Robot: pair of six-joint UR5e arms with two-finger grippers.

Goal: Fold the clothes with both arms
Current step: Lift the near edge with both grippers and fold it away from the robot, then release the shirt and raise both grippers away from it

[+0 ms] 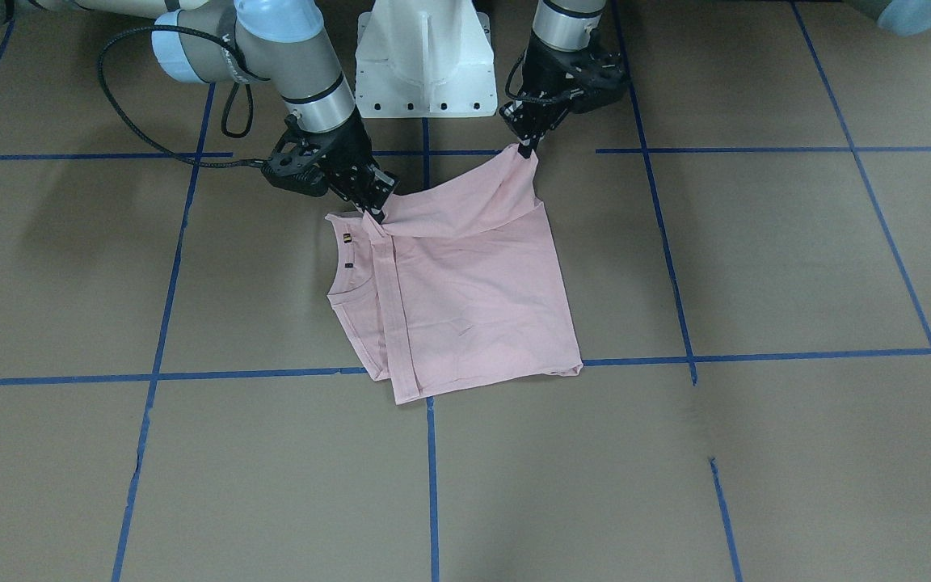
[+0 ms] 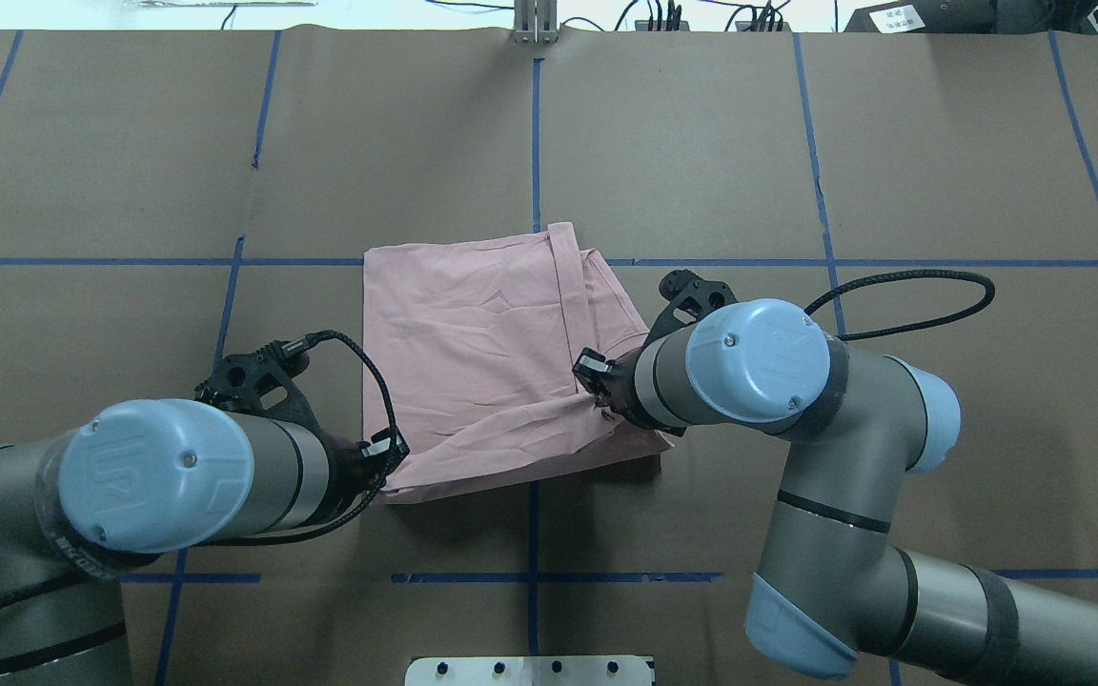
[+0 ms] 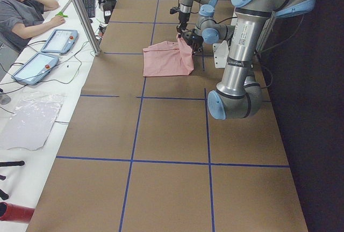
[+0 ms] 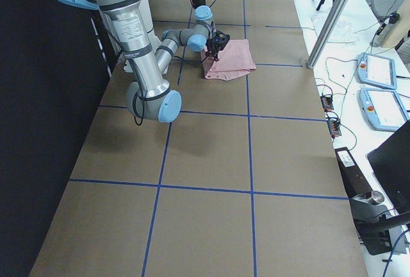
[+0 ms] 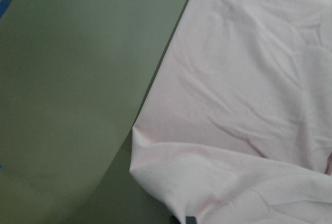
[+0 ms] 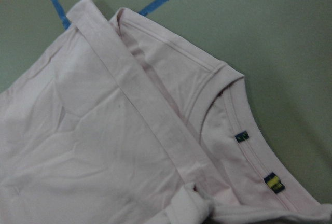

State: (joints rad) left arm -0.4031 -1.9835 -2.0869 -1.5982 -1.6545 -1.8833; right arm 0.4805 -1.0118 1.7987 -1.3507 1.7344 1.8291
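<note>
Exterior front-facing view: a pale pink T-shirt (image 1: 482, 283) lies part-folded at the middle of the brown table (image 1: 756, 453), just in front of the white pedestal (image 1: 423, 56), as both arms take hold of its edge nearest the robot. The left gripper (image 1: 527, 148) has its fingers closed on one corner and holds it in a small raised peak. The right gripper (image 1: 374, 208) is clamped on a bunched pinch of cloth at the other end of that edge, raised above the table.

The step in hand appears to be carrying this near edge over the shirt to the far edge. To do it well, the two corners should rise to the same height, since the left one sits higher now. They should then travel together with the edge drawn just taut between them, so no slack sags into the middle. The edge should land square on the far hem, and neither gripper should let go until the cloth lies flat.

The garment forms a rough rectangle, plain side up, with no drawing or lettering in sight. A hem band (image 6: 140, 105) runs across it beside the open neckline (image 1: 350, 284), where two small labels (image 6: 273, 182) show. Soft creases mark the top layer. Its far edge rests along a line of blue tape (image 1: 756, 356).
</note>
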